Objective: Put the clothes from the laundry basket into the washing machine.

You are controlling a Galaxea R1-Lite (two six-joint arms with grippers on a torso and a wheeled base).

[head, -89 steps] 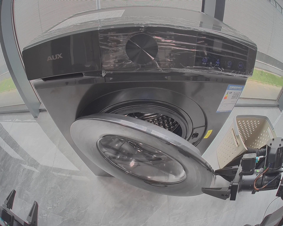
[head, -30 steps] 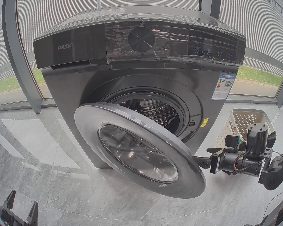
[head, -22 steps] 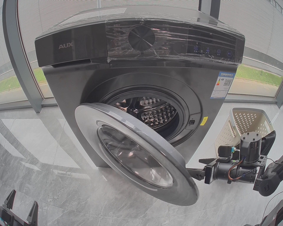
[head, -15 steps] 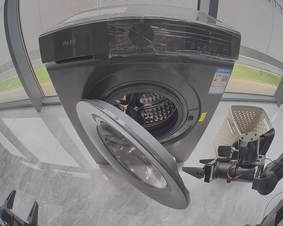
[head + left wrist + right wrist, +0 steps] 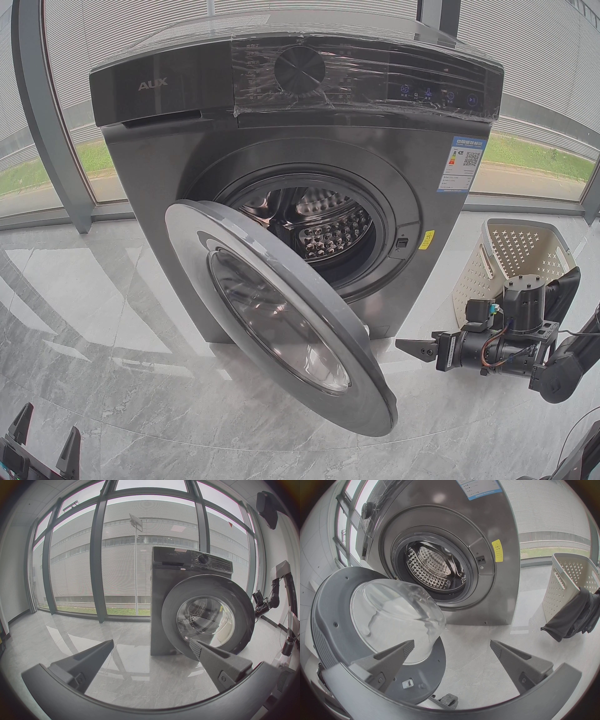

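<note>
Clothes apparently half inside laundry basket

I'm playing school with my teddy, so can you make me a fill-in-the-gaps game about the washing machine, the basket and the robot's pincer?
1. The washing machine door stands ____.
2. The laundry basket sits on the machine's ____ side.
3. The right pincer is open and holds ____.
4. The drum is ____.

Missing words: open; right; nothing; empty.

Washing machine carries brand lettering, a printed label, a yellow sticker
</note>
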